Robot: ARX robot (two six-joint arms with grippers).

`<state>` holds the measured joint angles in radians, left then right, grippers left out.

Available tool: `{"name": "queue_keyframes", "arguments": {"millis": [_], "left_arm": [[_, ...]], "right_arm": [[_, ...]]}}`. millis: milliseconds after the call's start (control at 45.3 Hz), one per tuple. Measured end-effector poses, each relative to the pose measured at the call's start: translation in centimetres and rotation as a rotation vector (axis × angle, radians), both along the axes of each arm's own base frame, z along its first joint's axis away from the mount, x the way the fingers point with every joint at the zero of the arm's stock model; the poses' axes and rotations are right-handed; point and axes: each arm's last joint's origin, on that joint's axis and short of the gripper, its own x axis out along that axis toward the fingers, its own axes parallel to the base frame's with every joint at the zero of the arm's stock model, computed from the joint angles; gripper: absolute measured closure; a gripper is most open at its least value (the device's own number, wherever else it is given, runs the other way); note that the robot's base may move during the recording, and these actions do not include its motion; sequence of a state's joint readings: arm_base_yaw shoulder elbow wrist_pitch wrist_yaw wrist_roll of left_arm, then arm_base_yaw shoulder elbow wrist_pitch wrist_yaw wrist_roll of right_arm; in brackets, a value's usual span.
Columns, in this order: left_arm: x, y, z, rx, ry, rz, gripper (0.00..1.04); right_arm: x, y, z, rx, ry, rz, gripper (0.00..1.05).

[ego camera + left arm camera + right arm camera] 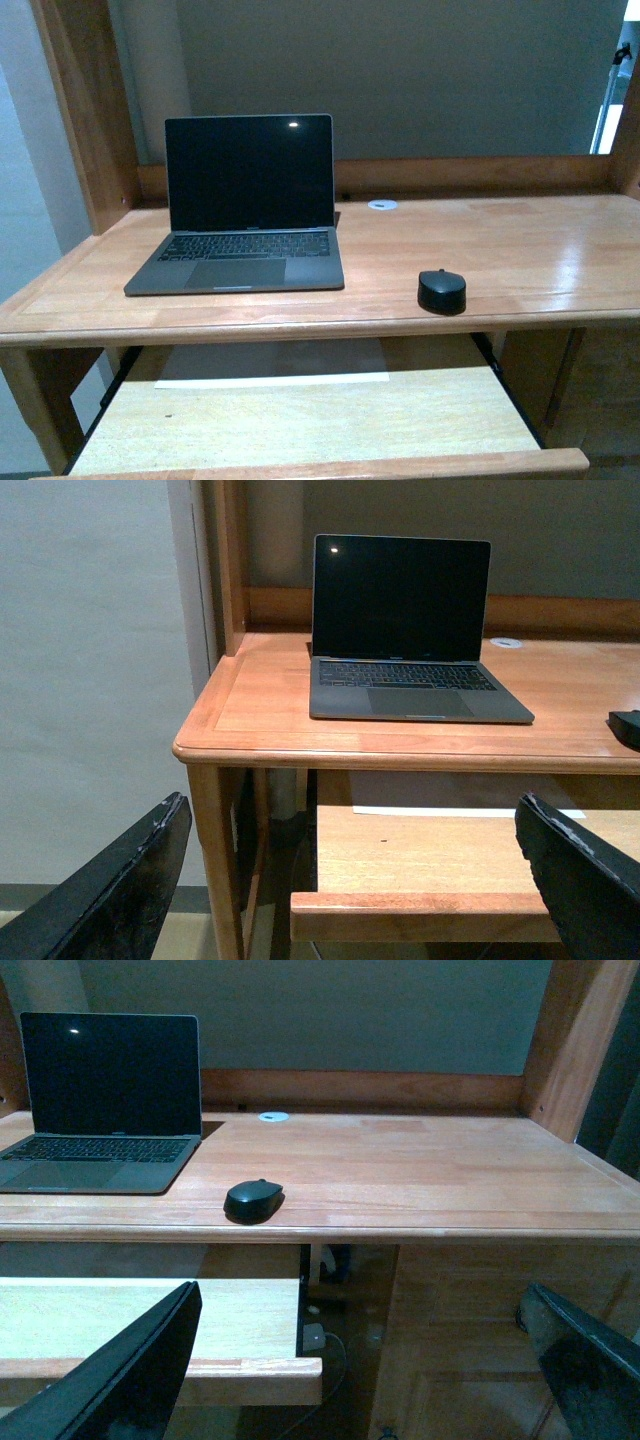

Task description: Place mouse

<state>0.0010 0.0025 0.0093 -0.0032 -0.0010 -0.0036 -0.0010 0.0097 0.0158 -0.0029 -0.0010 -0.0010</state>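
Note:
The mouse point(441, 291) is small, black and domed, resting on the wooden desk point(500, 250) near its front edge, to the right of the grey laptop point(245, 215). The right wrist view shows the mouse point(253, 1200) lying alone on the desktop, and a black sliver of the mouse point(627, 727) shows at the edge of the left wrist view. Neither arm appears in the front view. My left gripper point(360, 880) is open, held low in front of the desk, nothing between its fingers. My right gripper point(370, 1370) is also open and empty, well short of the mouse.
The laptop point(405, 630) stands open with a dark screen at the desk's left. A pull-out tray point(310, 420) sticks out below the desktop. A white round grommet point(382, 205) sits at the back. Wooden posts rise at both desk ends. A small white block point(313, 1337) with a cable lies below.

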Motion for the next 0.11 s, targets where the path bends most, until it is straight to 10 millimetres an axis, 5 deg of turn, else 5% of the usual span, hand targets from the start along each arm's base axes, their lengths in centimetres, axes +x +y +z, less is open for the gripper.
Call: {"name": "queue_keyframes", "arguments": {"millis": [110], "left_arm": [[0.00,0.00,0.00,0.000,0.000,0.000,0.07]], "right_arm": [[0.00,0.00,-0.01,0.000,0.000,0.000,0.07]]}}
